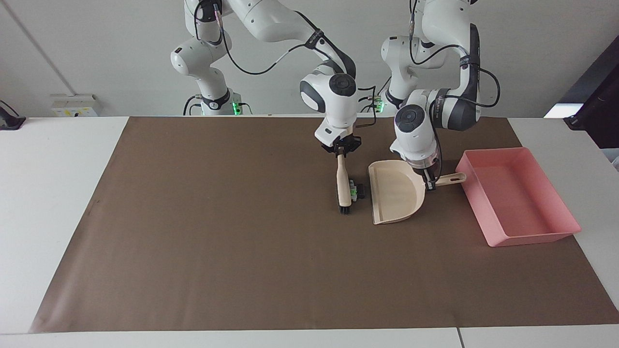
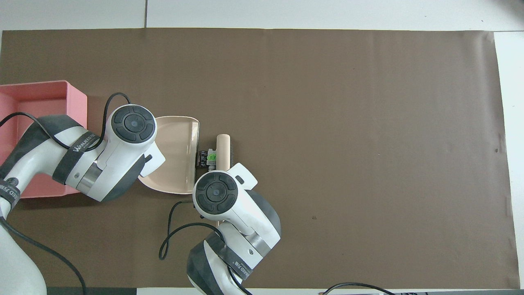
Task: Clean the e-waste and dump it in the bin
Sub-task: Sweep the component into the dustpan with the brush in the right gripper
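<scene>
The e-waste (image 1: pixel 354 191) is a white-grey scrap with a green part and a small black block, lying on the brown mat; it also shows in the overhead view (image 2: pixel 208 157). My right gripper (image 1: pixel 341 153) is shut on the handle of a beige brush (image 1: pixel 344 187), whose head rests against the scraps on the side toward the right arm's end. My left gripper (image 1: pixel 429 183) is shut on the handle of the beige dustpan (image 1: pixel 394 193), whose open lip faces the scraps closely. The pink bin (image 1: pixel 532 238) stands beside the dustpan at the left arm's end.
The brown mat (image 1: pixel 217 241) covers most of the white table. In the overhead view the brush (image 2: pixel 224 148), the dustpan (image 2: pixel 174 159) and the bin (image 2: pixel 77 106) lie in a row, and both wrists cover their grippers.
</scene>
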